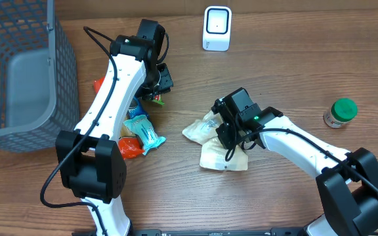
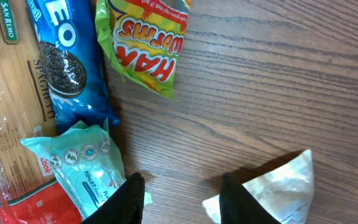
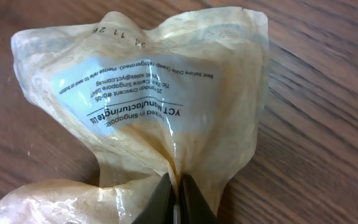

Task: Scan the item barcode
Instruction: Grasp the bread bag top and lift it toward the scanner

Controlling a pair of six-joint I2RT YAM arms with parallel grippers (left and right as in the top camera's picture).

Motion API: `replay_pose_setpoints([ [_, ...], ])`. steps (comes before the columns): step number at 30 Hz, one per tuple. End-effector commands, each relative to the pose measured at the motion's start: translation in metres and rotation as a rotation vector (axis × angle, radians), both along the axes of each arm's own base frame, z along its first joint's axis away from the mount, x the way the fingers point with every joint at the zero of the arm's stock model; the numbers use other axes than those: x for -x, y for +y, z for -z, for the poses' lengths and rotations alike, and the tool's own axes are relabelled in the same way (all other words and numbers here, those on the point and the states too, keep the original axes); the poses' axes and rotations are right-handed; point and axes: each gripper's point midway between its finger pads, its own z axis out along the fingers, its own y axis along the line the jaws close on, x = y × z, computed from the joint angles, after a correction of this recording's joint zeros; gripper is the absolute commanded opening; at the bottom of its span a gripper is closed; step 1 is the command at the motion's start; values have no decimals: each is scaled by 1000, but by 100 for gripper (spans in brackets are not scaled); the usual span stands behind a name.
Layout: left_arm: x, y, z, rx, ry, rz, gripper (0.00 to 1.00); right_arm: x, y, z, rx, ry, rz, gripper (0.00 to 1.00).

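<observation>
The item, a cream see-through packet point(image 1: 223, 147) with a white printed label, lies crumpled mid-table. It fills the right wrist view point(image 3: 160, 99). My right gripper point(image 3: 176, 196) is shut on a fold of the packet's film, jaws pressed together with the plastic between them. No barcode shows on the label side I see. The white scanner point(image 1: 216, 28) stands at the table's far edge. My left gripper point(image 2: 182, 199) hovers open over bare wood beside the snack pile, nothing between its fingers point(image 2: 129, 200). A corner of a pale packet point(image 2: 281, 183) lies just right of it.
A grey mesh basket point(image 1: 18, 65) fills the far left. Under the left arm lie an Oreo pack point(image 2: 67, 62), a gummy worms bag point(image 2: 148, 43), spaghetti point(image 2: 5, 112) and a teal tissue pack point(image 2: 82, 168). A green-lidded jar point(image 1: 340, 112) stands at the right.
</observation>
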Motion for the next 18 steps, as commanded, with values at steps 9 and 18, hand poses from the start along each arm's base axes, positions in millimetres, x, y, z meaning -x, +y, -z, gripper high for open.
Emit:
replay_pose_setpoints([
  [9,-3,2,-13,-1,-39,14,42,-32,-17,-40,51,-48,324,4],
  [18,-5,2,-13,1,-48,14,56,-64,-37,-88,141,-226,402,4],
])
